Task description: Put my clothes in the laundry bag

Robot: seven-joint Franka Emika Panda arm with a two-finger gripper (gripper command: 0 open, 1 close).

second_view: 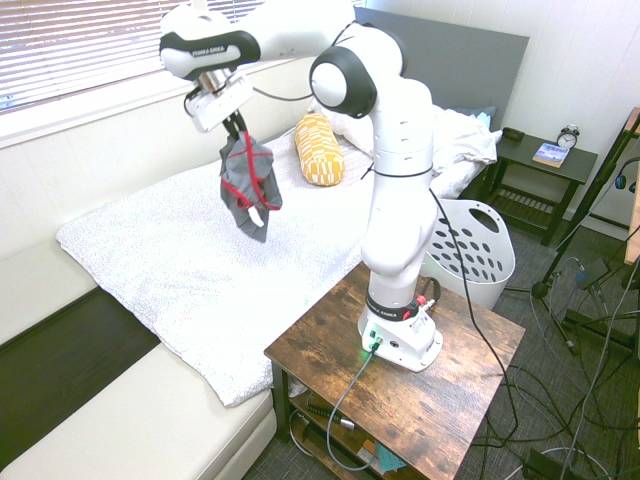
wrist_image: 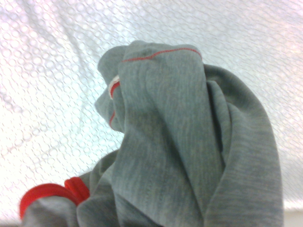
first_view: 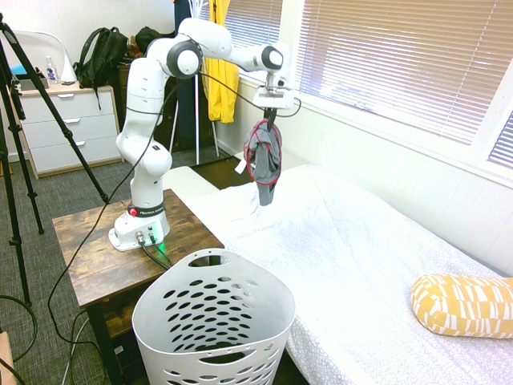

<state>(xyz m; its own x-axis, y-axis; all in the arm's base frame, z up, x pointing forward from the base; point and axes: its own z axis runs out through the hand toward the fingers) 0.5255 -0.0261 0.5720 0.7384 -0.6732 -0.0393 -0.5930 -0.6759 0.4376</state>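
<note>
The clothes point(first_view: 265, 163), a small dark grey garment with a red band, hang in the air above the white bed, clear of the cover. My gripper point(first_view: 272, 118) is shut on their top edge, high over the bed's far end. The second exterior view shows the same clothes point(second_view: 249, 188) dangling below my gripper point(second_view: 235, 128). In the wrist view the grey folds of the clothes point(wrist_image: 189, 156) fill the picture, with red trim at one corner. The laundry bag point(first_view: 212, 321), a white hamper pierced with oval holes, stands on the floor beside the bed; the laundry bag point(second_view: 470, 255) stands in front of the arm's table.
A bed point(first_view: 361, 265) with a white dotted cover fills the right side. A yellow-and-white patterned pillow point(first_view: 465, 305) lies at its head. The arm stands on a wooden table point(first_view: 96, 257). A yellow coat point(first_view: 220, 80) hangs by the window. A dresser point(first_view: 68, 128) stands further back.
</note>
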